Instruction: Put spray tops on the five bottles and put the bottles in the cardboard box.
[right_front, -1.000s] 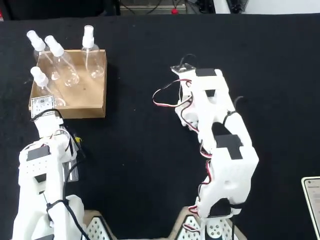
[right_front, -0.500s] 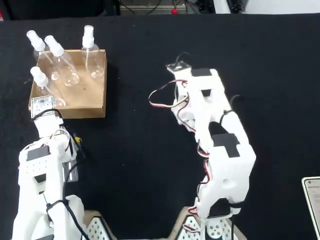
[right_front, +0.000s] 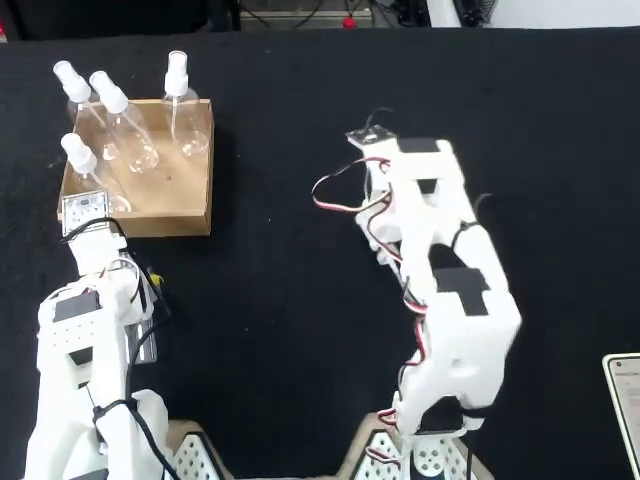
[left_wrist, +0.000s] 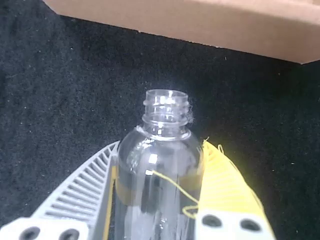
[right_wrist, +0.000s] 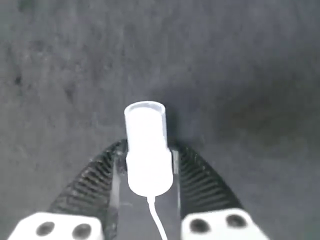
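1. Left tool (left_wrist: 162, 147) is clamped on an uncapped bottle (left_wrist: 166, 107), just near of the cardboard box (right_front: 180, 200).
2. Right tool (right_wrist: 148, 148) is clamped on a spray top (right_wrist: 145, 122), above mid-bench (right_front: 270, 320).
3. Four capped bottles (right_front: 128, 130) stand in the box.

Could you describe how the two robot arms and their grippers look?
Both the left arm and right arm are blocky white plastic with black panels. Red and white cables loop off the right arm. The left gripper has one white and one yellow ribbed finger; the right gripper has black ribbed fingers.
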